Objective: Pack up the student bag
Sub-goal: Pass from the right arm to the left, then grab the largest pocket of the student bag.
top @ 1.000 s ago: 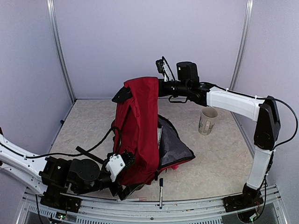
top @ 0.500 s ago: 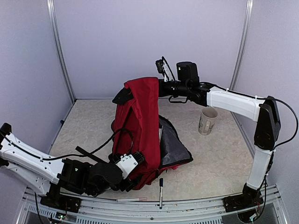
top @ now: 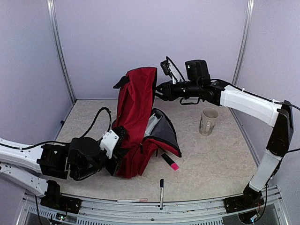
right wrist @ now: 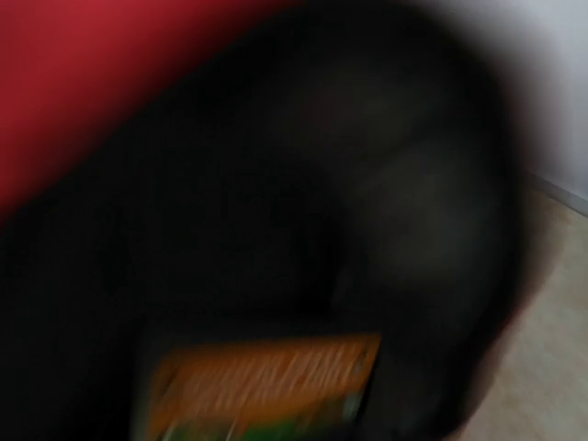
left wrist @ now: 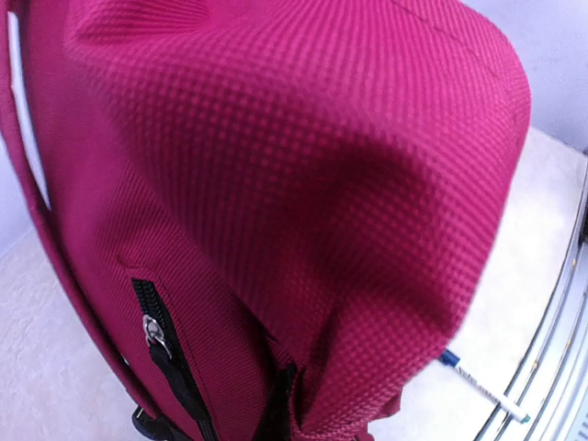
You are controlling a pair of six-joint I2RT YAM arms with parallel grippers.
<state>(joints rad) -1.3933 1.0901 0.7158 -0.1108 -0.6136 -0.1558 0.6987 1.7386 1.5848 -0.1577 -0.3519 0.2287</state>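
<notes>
Beige tabletop [top: 220,154]: left gripper [top: 117,139] pinched shut on bag [top: 136,108], near side; right gripper [top: 158,92] fingers unreadable. Hold bag upright, mouth open.

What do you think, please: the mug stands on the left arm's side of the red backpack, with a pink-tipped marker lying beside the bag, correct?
Not quite: the mug stands on the right arm's side of the red backpack, as the top external view shows; the pink-tipped marker does lie beside the bag.
</notes>
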